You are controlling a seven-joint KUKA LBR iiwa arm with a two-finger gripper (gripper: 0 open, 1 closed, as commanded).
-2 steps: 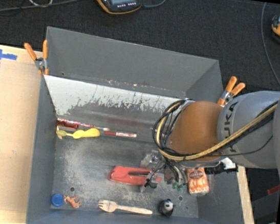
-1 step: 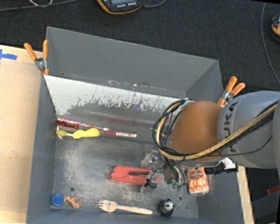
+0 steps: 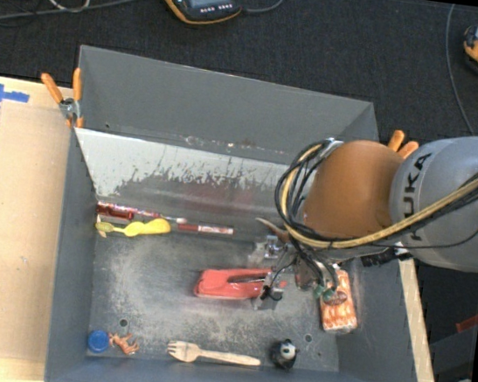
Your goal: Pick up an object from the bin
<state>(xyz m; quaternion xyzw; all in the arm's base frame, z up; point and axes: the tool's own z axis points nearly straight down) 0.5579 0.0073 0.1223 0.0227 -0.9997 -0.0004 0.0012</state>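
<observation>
Grey metal bin (image 3: 215, 112), contents as recorded.
- Gripper (image 3: 272, 285): sat low, right of frame centre, at the right end of a flat red object (image 3: 227, 285) that lay mid-floor. Whether it was apart or together could not be told.
- Orange patterned packet (image 3: 340, 306): lay just right of the gripper.
- Wooden fork (image 3: 211, 356), blue cap (image 3: 97, 341): lay along the lower edge.
- Yellow toy (image 3: 138, 229): lay at left.

Arm (image 3: 449, 199) from the right, orange-covered wrist (image 3: 350, 188) downward — end effector (image 3: 274, 281) low
</observation>
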